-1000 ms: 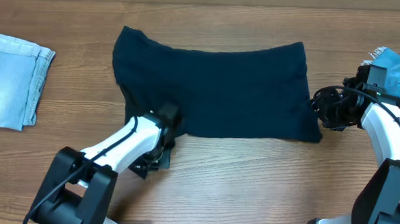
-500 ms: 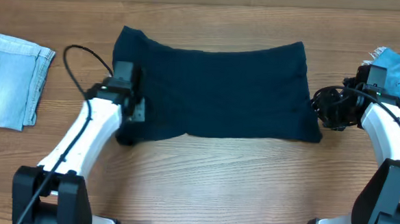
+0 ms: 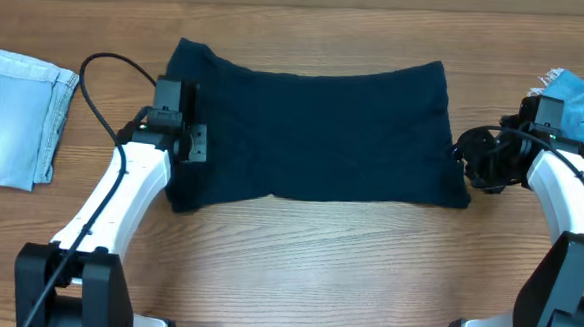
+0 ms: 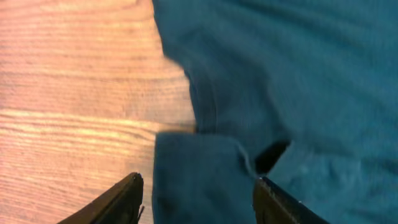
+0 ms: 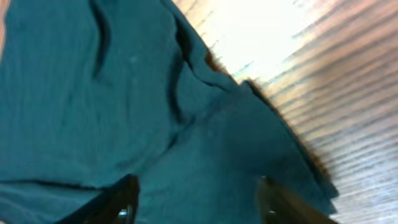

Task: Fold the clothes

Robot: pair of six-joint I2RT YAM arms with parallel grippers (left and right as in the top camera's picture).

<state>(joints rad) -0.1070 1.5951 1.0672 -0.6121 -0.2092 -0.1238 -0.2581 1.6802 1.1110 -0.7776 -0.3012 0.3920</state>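
Observation:
The clothes here are chiefly a dark navy garment [image 3: 314,125] lying flat and wide across the middle of the table. My left gripper [image 3: 187,144] hovers over its left edge, open. In the left wrist view, the left gripper [image 4: 198,186] straddles a small folded-over flap [image 4: 199,168] of navy cloth beside bare wood, with nothing pinched. My right gripper [image 3: 469,161] sits at the garment's right edge. In the right wrist view, the right gripper [image 5: 198,186] is open above wrinkled navy fabric [image 5: 93,93] near the garment's corner.
A folded pale blue denim piece [image 3: 14,119] lies at the far left of the table. A brighter blue piece [image 3: 581,104] is bunched at the far right behind the right arm. Bare wooden table [image 3: 347,267] shows in front of the garment.
My left arm has swung from the garment's front edge to its left edge and its gripper has opened, letting go of the cloth. The right gripper has opened slightly wider.

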